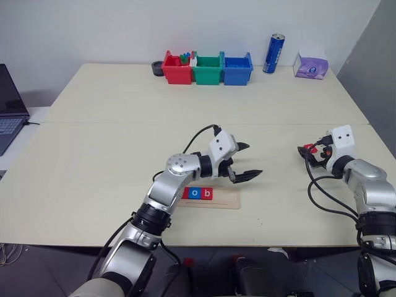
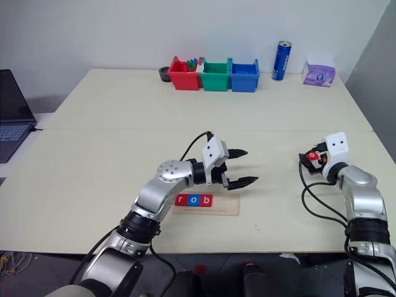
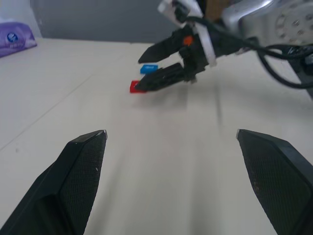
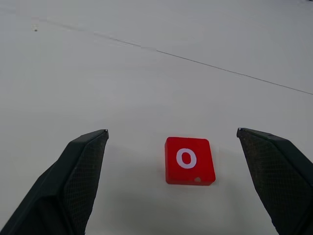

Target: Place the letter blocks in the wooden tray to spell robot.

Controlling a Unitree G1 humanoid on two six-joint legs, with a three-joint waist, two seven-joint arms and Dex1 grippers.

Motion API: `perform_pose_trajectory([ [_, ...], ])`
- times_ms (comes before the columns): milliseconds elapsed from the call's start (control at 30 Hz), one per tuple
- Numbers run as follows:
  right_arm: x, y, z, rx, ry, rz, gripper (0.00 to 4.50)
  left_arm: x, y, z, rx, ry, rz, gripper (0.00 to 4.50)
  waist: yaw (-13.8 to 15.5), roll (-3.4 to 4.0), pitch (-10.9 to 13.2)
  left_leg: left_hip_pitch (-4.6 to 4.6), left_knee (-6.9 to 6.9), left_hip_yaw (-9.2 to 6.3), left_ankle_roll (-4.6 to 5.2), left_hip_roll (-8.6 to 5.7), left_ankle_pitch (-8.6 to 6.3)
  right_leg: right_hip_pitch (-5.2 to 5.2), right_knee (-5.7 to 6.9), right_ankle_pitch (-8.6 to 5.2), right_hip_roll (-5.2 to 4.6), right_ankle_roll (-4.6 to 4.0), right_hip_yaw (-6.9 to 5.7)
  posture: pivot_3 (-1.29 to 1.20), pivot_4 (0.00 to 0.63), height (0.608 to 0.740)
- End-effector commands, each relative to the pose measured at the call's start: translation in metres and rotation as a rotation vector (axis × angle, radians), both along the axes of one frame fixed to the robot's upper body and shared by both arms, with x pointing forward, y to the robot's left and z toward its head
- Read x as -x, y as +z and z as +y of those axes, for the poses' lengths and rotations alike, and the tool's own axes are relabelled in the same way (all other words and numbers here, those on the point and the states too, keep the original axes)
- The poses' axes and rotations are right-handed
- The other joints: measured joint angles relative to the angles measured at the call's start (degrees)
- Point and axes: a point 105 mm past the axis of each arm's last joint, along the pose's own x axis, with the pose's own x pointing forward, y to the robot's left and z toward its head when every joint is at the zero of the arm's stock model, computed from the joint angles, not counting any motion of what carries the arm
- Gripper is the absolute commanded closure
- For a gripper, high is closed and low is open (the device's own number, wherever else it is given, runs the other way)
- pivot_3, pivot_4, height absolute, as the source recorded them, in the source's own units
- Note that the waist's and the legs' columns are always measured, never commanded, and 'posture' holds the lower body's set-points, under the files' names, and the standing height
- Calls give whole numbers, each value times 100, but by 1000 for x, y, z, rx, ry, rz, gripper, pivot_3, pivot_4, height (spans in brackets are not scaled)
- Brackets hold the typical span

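The wooden tray (image 2: 219,205) lies near the table's front edge. In its left part sit three letter blocks: a red "r" (image 2: 180,199), a blue "o" (image 2: 193,200) and a red "b" (image 2: 205,200). My left gripper (image 1: 245,161) hovers open and empty just above the tray's right end, pointing right. Far to the right, my right gripper (image 4: 171,132) stands open low over the table. A red "o" block (image 4: 189,160) lies flat between its fingers, untouched. In the left wrist view a blue block (image 3: 148,69) lies just beyond that red block (image 3: 135,87); its letter is unreadable.
Red (image 1: 177,69), green (image 1: 207,69) and blue (image 1: 237,69) bins stand in a row at the table's back. A blue can (image 1: 273,54) and a purple tissue pack (image 1: 311,65) are at the back right. A laptop (image 1: 9,105) sits at the far left.
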Motion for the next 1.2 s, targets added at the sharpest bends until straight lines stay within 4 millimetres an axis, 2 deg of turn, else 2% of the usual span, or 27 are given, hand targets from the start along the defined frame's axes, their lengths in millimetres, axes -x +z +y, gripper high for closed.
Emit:
perform_pose_trajectory([
  [33,-7,8,-7,1,-1,-32,24,6,24,-7,75,-16,-59,0,-2,1,0,0,0,-1,0,1,0,0,1,0,1,0,0,0,150,740],
  [200,-13,0,-10,-47,-14,0,24,6,33,-14,120,-2,-75,0,-3,1,-1,0,0,2,-1,1,1,0,1,0,-1,0,2,0,150,740],
  [567,-18,-15,-14,-142,-30,55,24,8,32,-14,116,-1,-75,0,-8,2,-1,4,0,9,-3,2,1,0,2,1,-2,1,8,0,150,740],
  [667,-18,-16,-14,-150,-30,57,618,8,31,-13,109,-4,-75,0,-6,3,-2,3,0,7,-3,2,2,0,2,1,-1,1,7,0,150,740],
  [900,-14,-17,-14,-170,-32,55,3063,8,30,-12,106,-6,-72,0,-3,3,-2,3,0,8,-4,2,2,0,2,1,-2,1,8,0,150,740],
  [1000,-8,-15,-10,-155,-26,46,3043,9,29,-9,103,-5,-71,0,0,3,-2,2,0,5,-4,5,2,0,2,1,-2,1,6,0,150,740],
  [1033,-3,-15,-2,-152,-14,50,3043,10,28,-5,102,-4,-73,0,-1,4,-3,0,0,4,-4,5,2,0,1,1,-3,1,5,0,150,740],
  [1200,46,-21,55,-194,14,102,3043,29,26,19,73,-48,-111,0,-15,26,-15,-5,-11,-7,-25,25,13,-5,3,-2,-5,2,5,0,150,740],
])
